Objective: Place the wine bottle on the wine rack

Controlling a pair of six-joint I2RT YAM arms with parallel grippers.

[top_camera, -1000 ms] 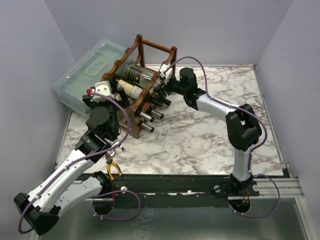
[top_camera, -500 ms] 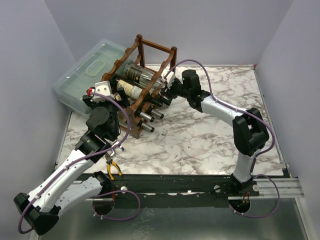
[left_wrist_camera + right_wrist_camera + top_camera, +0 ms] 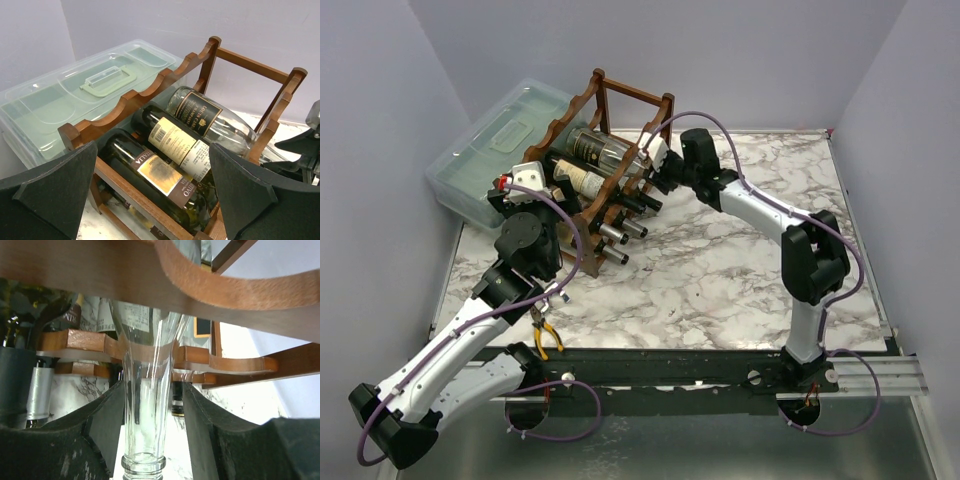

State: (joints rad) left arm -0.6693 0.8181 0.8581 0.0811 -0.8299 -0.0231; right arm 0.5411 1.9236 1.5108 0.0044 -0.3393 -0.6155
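Compared with a second ago, the main change is on my right side: the right gripper (image 3: 152, 405) has drawn back a little from the front rail of the wine rack (image 3: 582, 215), and the right arm's elbow sits a little nearer to me on the table (image 3: 740, 270) than it did. From the right wrist camera, the fingers (image 3: 107, 430) stand close on either side of the wine bottle's clear glass neck. They are narrower than they were a moment ago, but I cannot tell whether they press on the glass or only bracket it. The wine bottle (image 3: 200, 115), clear with a dark label, lies on its side in the scallops of the rack's top tier with its neck poking out through the front rail toward the right arm. It looks to be in the same place as in the earlier overhead frames. The left gripper (image 3: 152, 150) has hardly moved. It hovers at the rack's other end with its fingers spread wide and nothing between them, looking across the bottles. Beside the clear bottle lie a dark bottle with a cream label (image 3: 175, 142) and a green bottle (image 3: 160, 177). The translucent plastic box (image 3: 495, 145) behind the rack and the yellow-handled pliers (image 3: 545, 337) near the left arm's base are where they were.
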